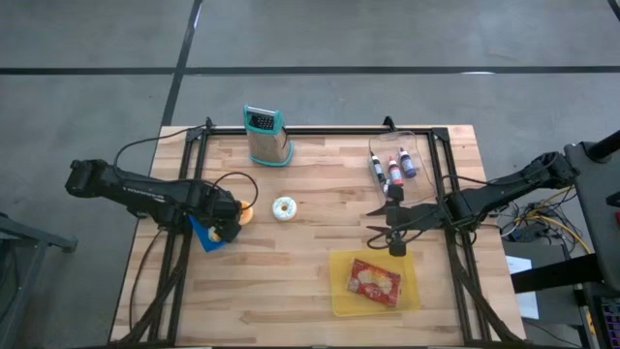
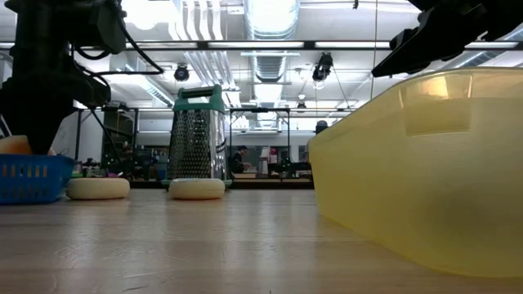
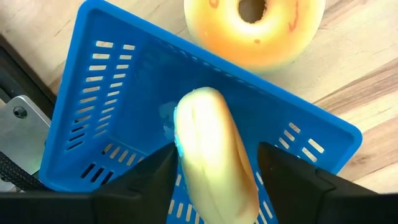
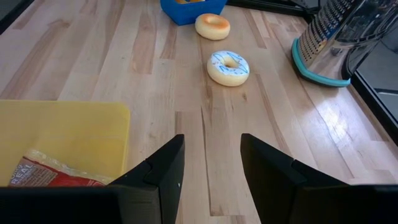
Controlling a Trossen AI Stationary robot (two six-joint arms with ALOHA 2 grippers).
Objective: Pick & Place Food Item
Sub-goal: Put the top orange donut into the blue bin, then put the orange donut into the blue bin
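A pale yellow bun-like food item (image 3: 214,162) sits between the fingers of my left gripper (image 3: 214,186), inside the small blue basket (image 3: 112,93) at the table's left; it also shows in the low view (image 2: 12,145). My left gripper (image 1: 229,217) points down into the basket (image 1: 206,237). An orange donut (image 1: 246,213) lies on the table just beside the basket, and a white, blue-frosted donut (image 1: 284,207) lies to its right. My right gripper (image 1: 392,229) is open and empty above the table, beside the yellow tray (image 1: 341,291). My left gripper is opening around the food item, with a gap between the item and the right-hand finger. The fingers (image 3: 146,180) come from above, pointing down into the blue basket. Whether the item's lower end rests on the basket floor I cannot tell.
A metal grater with teal trim (image 1: 266,137) stands at the far middle. A clear box with bottles (image 1: 392,165) is at the far right. The yellow tray holds a red food packet (image 1: 374,281). Bare wood lies between the donuts and the tray.
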